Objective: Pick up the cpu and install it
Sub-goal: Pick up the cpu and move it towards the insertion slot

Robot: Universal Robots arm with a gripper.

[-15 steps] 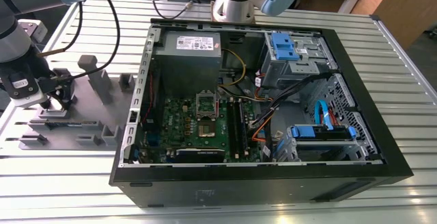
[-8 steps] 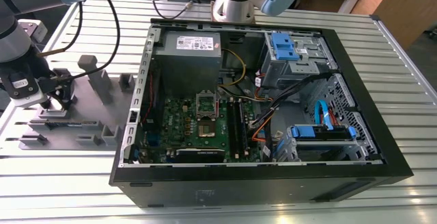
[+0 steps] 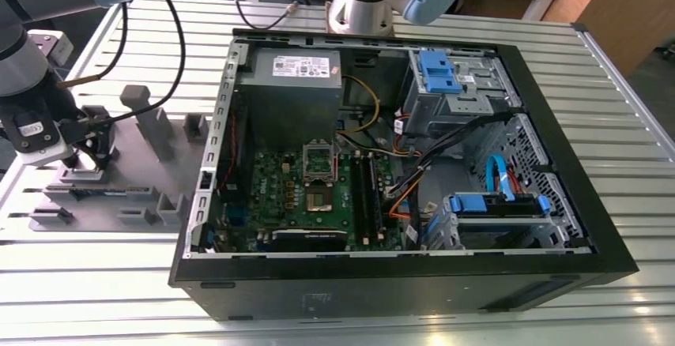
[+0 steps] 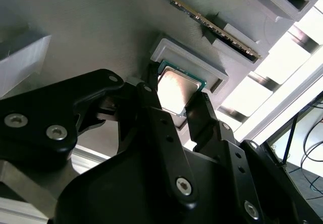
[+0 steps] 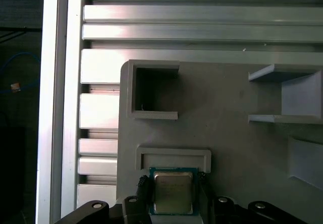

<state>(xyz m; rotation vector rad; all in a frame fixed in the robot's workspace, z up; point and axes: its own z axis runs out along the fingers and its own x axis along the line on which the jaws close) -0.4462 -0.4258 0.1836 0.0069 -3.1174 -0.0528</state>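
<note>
Slatted aluminium table [image 3: 622, 109], carrying everything.

Open black metal PC case [image 3: 401, 283] lying on its side. Inside it is a green motherboard [image 3: 280, 196] with a square processor socket [image 3: 319, 197], its centre uncovered.

Flat grey plastic fixture plate [image 5: 237, 148] sits on the table at the exterior view's left, well apart from the socket, with raised blocks and pockets moulded into it.

Black two-finger gripper [image 3: 93, 160] is low over that plate.

Shallow grey plastic holder pocket [image 5: 174, 156] with a raised rim.

The cpu [image 4: 176, 87], a small flat square chip with a pale silver-grey metal top and a thin green border, is seated at that pocket. In both wrist views the black fingers [image 4: 202, 115] sit against two opposite edges of it, so I read the hand as closed on the chip (grip force can't be judged).

Handling, my reading:
- Very light and rigid, so it won't flex.
- The metal top is smooth and likely slippery; the edges are thin, so there is little to bite on.
- The underside contacts are probably delicate, so hold it by the side edges only, as here, and keep it level.
</note>
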